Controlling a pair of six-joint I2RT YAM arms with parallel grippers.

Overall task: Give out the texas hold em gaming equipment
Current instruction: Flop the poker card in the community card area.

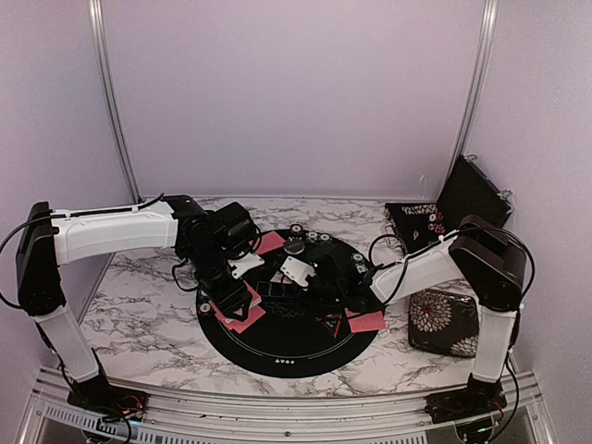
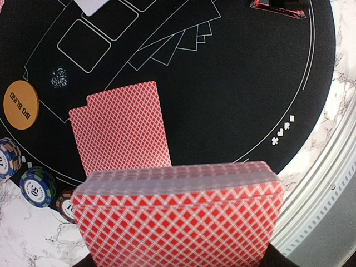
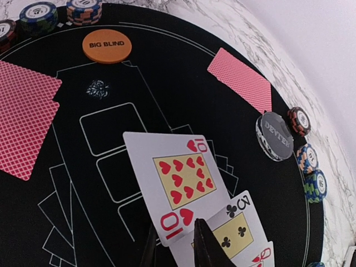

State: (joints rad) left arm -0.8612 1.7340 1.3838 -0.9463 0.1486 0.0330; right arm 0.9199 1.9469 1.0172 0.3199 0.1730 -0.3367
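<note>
My left gripper (image 1: 228, 294) hovers over the mat's near left part, shut on a thick deck of red-backed cards (image 2: 178, 219); its fingers are hidden behind the deck. Below it two face-down cards (image 2: 119, 129) lie overlapped on the mat. An orange BIG BLIND button (image 2: 20, 104) and striped chip stacks (image 2: 36, 186) sit at the mat's rim. My right gripper (image 3: 175, 247) is over the mat's middle, fingers slightly apart, with the near edge of a face-up ten of hearts (image 3: 178, 181) between them. A three of clubs (image 3: 235, 227) lies just beside it.
The round black mat (image 1: 277, 356) lies on marble. A clear dealer button (image 3: 273, 136) and more chip stacks (image 3: 307, 157) line its far rim beside a face-down card (image 3: 242, 83). A black triangle marker (image 2: 278, 8) sits near the front. Floral black case parts (image 1: 444, 319) stand right.
</note>
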